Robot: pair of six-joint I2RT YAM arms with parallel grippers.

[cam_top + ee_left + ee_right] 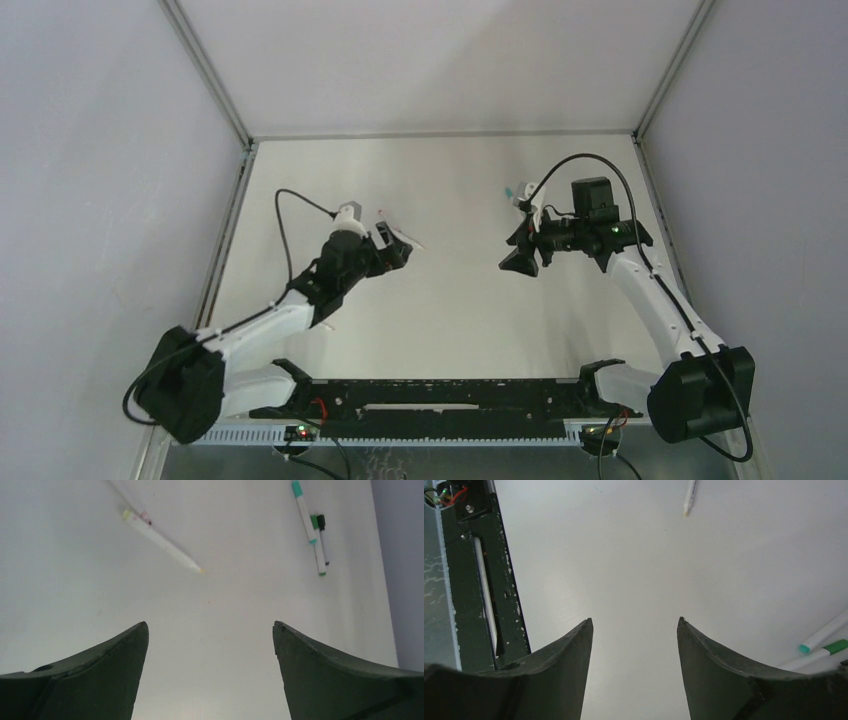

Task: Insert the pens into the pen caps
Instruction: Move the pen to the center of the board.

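Grey-walled booth around a pale, matt table (440,320), with a black rail (440,395) across its near edge between the two arm bases. Over the left-middle of the table, the left claw (398,247), angled toward the far right, its dark fingers (115,665) spread wide with only bare surface in the gap and nothing gripped. Over the right-middle, pointing left toward the centre, the right claw (520,258), also parted, a little less widely, closed on nothing. Just beyond the left claw, a white pen (162,542) lying flat and aslant, its bare yellowish tip (202,571) turned toward the claw, its other end marked yellow-green, against the pink end of a second pen; ahead of the fingertips, slightly to the left of the gap, touching neither finger. Visible again at the top of the right wrist view, well away from that claw's fingertips. On the far side of the right claw, close by its outer finger but not between the fingers, a small cluster lying side by side: a teal pen (305,512) with teal at both ends, a green pen (318,550) with green at both ends, and a thin black-ended pen (324,537) pressed against the green one. Too small to tell whether those coloured ends are seated caps. Seen from the left claw, well off to the right, near the table's right edge.
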